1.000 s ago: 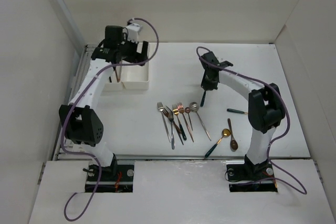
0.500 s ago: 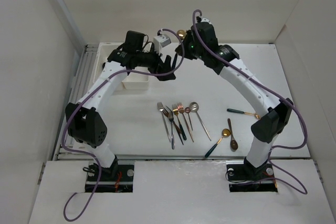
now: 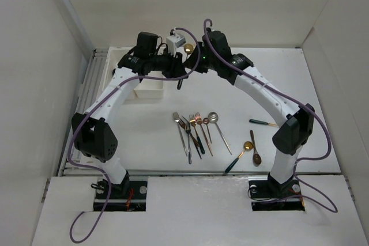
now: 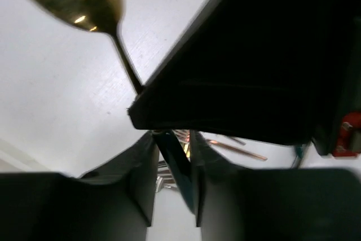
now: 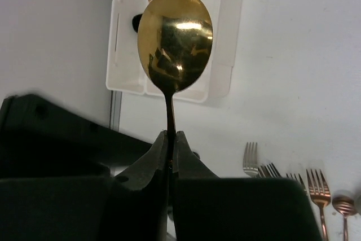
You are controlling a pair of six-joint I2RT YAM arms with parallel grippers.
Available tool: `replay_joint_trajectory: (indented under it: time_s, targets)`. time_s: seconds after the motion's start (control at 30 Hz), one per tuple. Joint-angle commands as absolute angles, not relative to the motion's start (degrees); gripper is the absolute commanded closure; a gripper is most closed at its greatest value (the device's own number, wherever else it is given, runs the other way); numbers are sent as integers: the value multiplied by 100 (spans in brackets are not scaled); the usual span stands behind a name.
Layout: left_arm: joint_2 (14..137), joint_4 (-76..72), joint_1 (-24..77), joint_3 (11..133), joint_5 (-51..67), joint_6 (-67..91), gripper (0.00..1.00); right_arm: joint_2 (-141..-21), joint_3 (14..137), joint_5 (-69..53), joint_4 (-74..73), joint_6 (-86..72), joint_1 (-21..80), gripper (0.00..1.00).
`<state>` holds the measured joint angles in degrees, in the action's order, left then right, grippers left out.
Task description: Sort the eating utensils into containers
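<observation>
Gold spoon [image 5: 175,40], right fingers [image 5: 144,167] clamped, left fingers [image 4: 141,179] astride

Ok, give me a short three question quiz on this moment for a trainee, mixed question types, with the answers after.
1. True or false: the right hand grips the gold spoon just below its bowl.
2. The white bins sit on which arm's side? A left, B right.
3. In the left wrist view, what lies between the fingers of the left hand?
Key: 1 true. 2 A. 3 A utensil's dark handle.
</observation>
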<state>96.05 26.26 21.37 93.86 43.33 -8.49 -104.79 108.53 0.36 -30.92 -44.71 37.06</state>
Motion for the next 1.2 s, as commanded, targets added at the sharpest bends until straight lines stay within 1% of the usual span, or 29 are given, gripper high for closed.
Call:
replay_joint_trajectory:
  time_s: [0.0, 0.07, 0.3, 0.33, 0.37, 0.4, 0.43, 0.47, 0.5, 0.53, 0.57, 0.6, 0.63, 0.67, 0.7, 0.8, 0.83, 0.93, 1.0, 1.17]
  targets:
    - [9510, 2417, 2127, 9291, 4087, -791, 82, -10239, 10749, -167, -2584, -4710, 3771, 100]
    - [9510, 2356, 2127, 9237, 3965, -791, 100, -10239, 10749, -316, -2523, -4711, 3771, 100]
    - [9510, 2110, 1829, 8983, 3411, -388, 100, -10240, 10680, -387, -2742, -4711, 3621, 100]
    - [9510, 2109, 1776, 8982, 3140, -387, 100, -10187, 10592, -456, -2664, -4711, 3534, 91]
    - [9510, 2109, 1697, 8982, 2946, -317, 100, -10187, 10478, -527, -2663, -4711, 3394, 78]
    - [9510, 2109, 1696, 8982, 2718, -316, 100, -10117, 10477, -606, -2663, -4711, 3297, 62]
    - [9571, 2162, 1574, 9043, 2194, -316, 100, -10047, 10407, -667, -2767, -4711, 3183, 47]
    - [9632, 2249, 1521, 9096, 1910, -316, 100, -9994, 10354, -668, -2873, -4711, 2912, 28]
    - [9633, 2250, 1460, 9201, 1603, -316, 100, -9941, 10188, -668, -3161, -4711, 2761, 21]
    - [9685, 2320, 1398, 9254, 1295, -377, 100, -9766, 10039, -598, -3286, -4763, 2603, 19]
    - [9686, 2320, 1258, 9255, 657, -378, 100, -9660, 9863, -424, -3418, -4842, 2428, 11]
    - [9746, 2320, 1179, 9316, 329, -474, 100, -9555, 9435, -317, -3689, -4843, 2034, 2]
    - [9747, 2320, 1108, 9316, 21, -544, 100, -9327, 9187, -212, -3813, -4921, 1821, 0]
    - [9808, 2268, 977, 9316, -626, -702, 100, -9212, 8932, -133, -3928, -5009, 1584, 0]
    - [9809, 2207, 906, 9264, -946, -790, 100, -9107, 8382, -80, -4007, -5010, 1103, 0]
    - [10107, 2030, 678, 9044, -1737, -1045, 100, -8650, 7500, -140, -4017, -5211, 363, 0]
    - [10212, 1969, 677, 9044, -1862, -1107, 100, -8544, 6940, -141, -3886, -5212, -83, 0]
    - [10669, 1969, 483, 9114, -2074, -1029, 100, -8279, 6094, -193, -3666, -5414, -753, 0]
    - [10932, 1969, 396, 9185, -2074, -967, 100, -8209, 5889, -193, -3516, -5476, -913, 0]
    - [11276, 1688, 325, 9246, -2302, -1098, 100, -8762, 5880, -141, -3437, -5476, -967, 0]
